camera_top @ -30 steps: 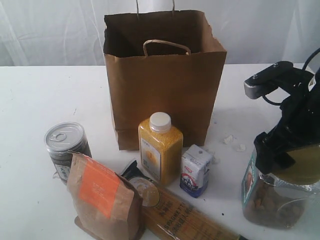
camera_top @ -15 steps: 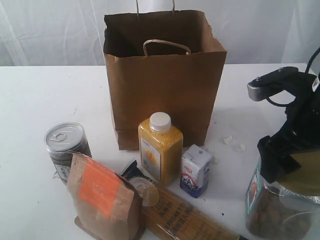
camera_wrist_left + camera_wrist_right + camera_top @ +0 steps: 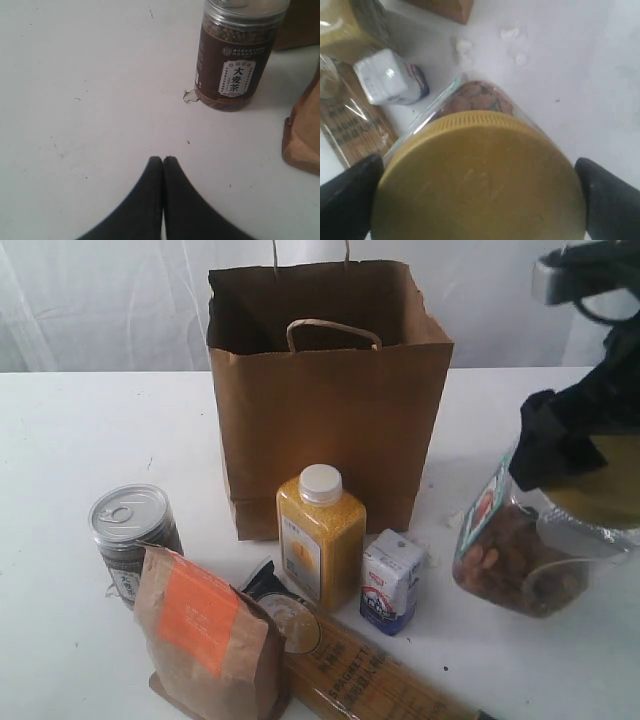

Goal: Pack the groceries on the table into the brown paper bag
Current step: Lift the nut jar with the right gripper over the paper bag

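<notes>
On the table point(image 3: 70, 440), paper bag point(image 3: 330, 410) toward far edge. Before it, bottle point(image 3: 320, 540) and carton point(image 3: 391, 582); can point(image 3: 133, 535) left. At near edge, pouch point(image 3: 205, 640) and spaghetti packet point(image 3: 360, 670). Toward right edge, jar point(image 3: 520, 550).

Table point(image 3: 70, 430): white, flat, faintly specked.
- Brown paper bag point(image 3: 330, 420): upright, open, at the back.
- Yellow white-capped bottle point(image 3: 320, 540): upright, just before the bag.
- Small white-blue carton point(image 3: 392, 580): just beside the bottle.
- Silver-topped can point(image 3: 130, 530): upright.
- Brown pouch with orange label point(image 3: 205, 635): standing near the can.
- Long spaghetti packet point(image 3: 350, 670): lying flat.
- White scraps point(image 3: 464, 46): scattered.
</notes>
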Robot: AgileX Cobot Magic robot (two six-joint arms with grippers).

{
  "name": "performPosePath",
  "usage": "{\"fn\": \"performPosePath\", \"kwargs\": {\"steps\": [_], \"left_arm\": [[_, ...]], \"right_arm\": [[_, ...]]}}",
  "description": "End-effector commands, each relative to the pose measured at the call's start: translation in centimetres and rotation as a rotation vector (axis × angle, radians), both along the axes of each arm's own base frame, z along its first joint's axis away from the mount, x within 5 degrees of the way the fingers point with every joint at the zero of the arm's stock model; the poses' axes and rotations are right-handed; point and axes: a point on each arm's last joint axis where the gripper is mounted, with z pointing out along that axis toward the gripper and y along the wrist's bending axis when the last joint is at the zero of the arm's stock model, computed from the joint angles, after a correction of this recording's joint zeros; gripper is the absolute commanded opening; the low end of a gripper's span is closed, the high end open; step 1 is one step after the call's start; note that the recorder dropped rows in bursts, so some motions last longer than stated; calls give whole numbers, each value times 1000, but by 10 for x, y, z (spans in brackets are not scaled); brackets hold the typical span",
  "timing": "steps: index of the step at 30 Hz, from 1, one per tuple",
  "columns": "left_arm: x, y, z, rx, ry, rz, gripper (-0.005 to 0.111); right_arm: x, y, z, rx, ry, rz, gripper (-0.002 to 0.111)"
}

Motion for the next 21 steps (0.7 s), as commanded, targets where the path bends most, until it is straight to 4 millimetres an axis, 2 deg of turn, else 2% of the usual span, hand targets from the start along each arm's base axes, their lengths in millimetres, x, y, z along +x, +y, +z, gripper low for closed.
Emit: {"fn": "performPosePath", "kwargs": {"steps": [1,10,15,21], "left_arm": [[-1,-1,-2,-11,9,-5,0],[-1,-1,-2,-11,9,-5,0],[-1,-1,-2,-11,9,-5,0],[-1,-1,-2,-11,9,-5,0]], "right_arm": [[-21,0,42,99,-142,6,10],[-38,1,109,216,-356,28,9],[-44,3,136,283,-436,49,9],[-29,12,154,329,-473,102,9]]}}
